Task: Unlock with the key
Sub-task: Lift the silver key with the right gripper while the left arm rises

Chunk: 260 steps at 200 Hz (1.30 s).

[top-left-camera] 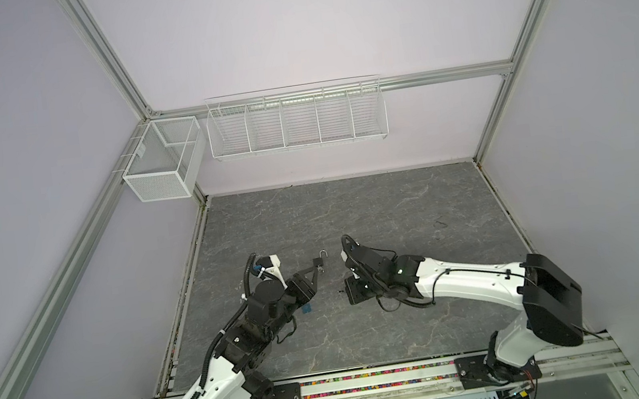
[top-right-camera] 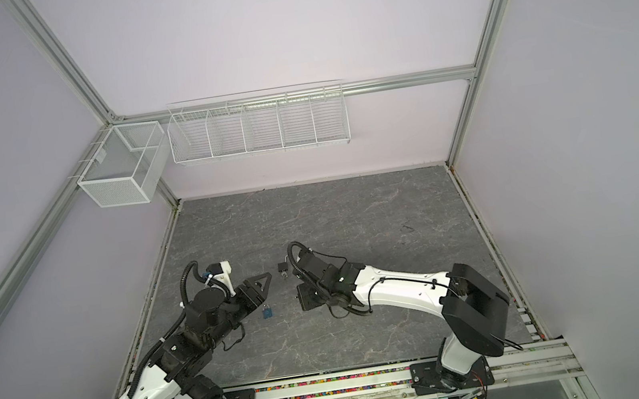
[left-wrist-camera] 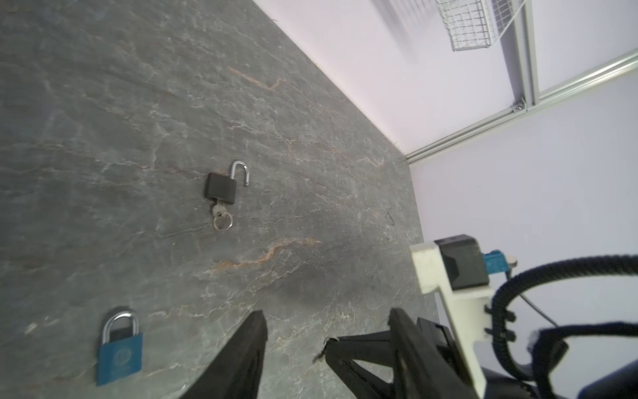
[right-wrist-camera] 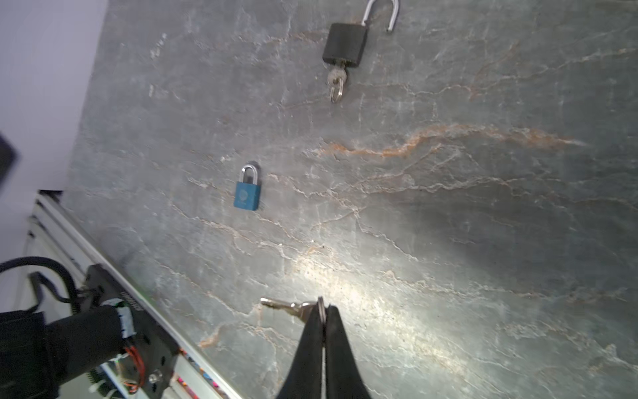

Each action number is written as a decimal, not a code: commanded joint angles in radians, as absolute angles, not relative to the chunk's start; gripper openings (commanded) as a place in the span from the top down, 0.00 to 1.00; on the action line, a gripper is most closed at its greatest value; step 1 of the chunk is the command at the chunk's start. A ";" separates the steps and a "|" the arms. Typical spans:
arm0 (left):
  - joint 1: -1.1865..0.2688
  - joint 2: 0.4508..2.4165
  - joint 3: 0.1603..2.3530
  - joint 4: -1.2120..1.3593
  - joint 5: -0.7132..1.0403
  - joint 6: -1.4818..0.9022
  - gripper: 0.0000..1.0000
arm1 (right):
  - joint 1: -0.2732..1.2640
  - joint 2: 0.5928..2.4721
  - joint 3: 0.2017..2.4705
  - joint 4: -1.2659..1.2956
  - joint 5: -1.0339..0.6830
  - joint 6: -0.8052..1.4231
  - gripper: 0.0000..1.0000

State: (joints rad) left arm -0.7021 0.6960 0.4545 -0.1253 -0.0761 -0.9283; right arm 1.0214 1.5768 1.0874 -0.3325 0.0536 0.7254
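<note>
Grey veined tabletop [top-left-camera: 353,213] inside lilac-walled cell. Nearest: front rail [top-left-camera: 375,384], both arm bases bolted on. Next out, blue lock [right-wrist-camera: 247,195] flat on tabletop, shackle closed; in a top view same blue lock [top-right-camera: 267,312] just beside left arm's wrist, a bit nearer than both gripper tips. Then right gripper [right-wrist-camera: 322,307], low over tabletop near centre, pointing left, pressed together and pinching key [right-wrist-camera: 286,306] by head and ring, blade sticking out sideways; cannot tell whether blade touching surface. Across from it left gripper [left-wrist-camera: 328,317], spread, nothing between fingers [left-wrist-camera: 257,331], aimed toward black lock [left-wrist-camera: 221,188], near but apart from it. Slightly farther, black lock flat near tabletop middle, shackle swung open, other key [left-wrist-camera: 218,209] seated in keyway, ring [left-wrist-camera: 222,221] lying on surface; well apart from blue lock. Far end: wire basket [top-left-camera: 162,162] hung in left corner, long wire rack [top-left-camera: 297,121] on back wall, five bays.
</note>
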 commanded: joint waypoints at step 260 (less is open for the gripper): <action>-0.865 1.007 0.332 0.531 -0.055 -0.752 0.93 | 0.931 1.400 1.049 -0.226 -0.061 0.850 0.93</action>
